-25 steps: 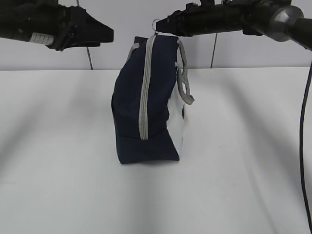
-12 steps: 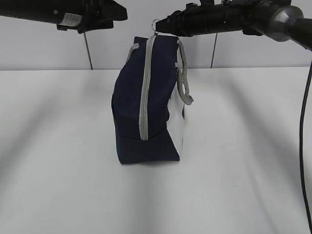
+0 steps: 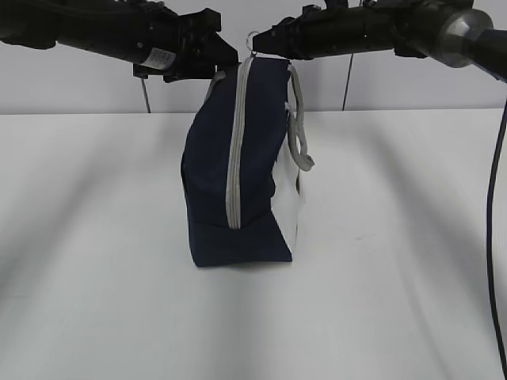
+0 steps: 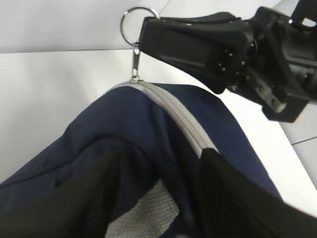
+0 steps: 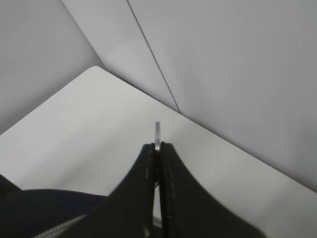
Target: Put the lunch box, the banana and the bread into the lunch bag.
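Lunch bag (image 3: 238, 166): upright on tabletop (image 3: 396, 277). Right gripper (image 5: 158, 148) fingers pinching ring pull (image 4: 138, 25). Left gripper (image 3: 226, 57) beside bag top; fingers part open.

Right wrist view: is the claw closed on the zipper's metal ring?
Yes, the right claw has its two fingers pressed together on the metal ring, which pokes out above them.

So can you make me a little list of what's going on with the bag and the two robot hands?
bag: upright on white table, zipper looks closed
ring pull: at bag top, pinched
right gripper: shut on the ring pull
left gripper: at bag's top left corner; part open
food and box: none in view
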Controlling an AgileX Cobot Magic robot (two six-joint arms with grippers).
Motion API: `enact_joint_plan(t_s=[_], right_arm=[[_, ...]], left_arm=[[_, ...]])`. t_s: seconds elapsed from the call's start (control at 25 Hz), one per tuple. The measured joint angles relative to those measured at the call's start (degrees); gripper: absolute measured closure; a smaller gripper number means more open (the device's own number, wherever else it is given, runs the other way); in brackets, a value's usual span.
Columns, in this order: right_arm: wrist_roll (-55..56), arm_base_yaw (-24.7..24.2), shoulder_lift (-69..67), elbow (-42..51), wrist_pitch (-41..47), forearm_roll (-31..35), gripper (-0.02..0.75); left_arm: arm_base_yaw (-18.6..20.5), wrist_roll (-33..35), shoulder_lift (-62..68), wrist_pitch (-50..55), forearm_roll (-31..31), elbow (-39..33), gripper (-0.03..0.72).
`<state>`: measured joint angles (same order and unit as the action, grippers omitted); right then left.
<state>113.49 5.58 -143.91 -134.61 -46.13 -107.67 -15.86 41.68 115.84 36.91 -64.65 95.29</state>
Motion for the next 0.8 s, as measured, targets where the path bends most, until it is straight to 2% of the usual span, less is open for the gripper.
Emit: enact_joint_plan(t_s=[0.64, 0.8], right_arm=[[0.00, 0.00, 0.00, 0.00, -0.56, 0.00, 0.754], [0.00, 0.00, 0.00, 0.00, -0.56, 0.00, 0.754]], left_arm=[[0.00, -0.42, 2.33, -0.56, -0.32, 0.57, 0.329], [-0.31, -0.42, 2.53, -0.69, -0.79, 0.57, 0.415]])
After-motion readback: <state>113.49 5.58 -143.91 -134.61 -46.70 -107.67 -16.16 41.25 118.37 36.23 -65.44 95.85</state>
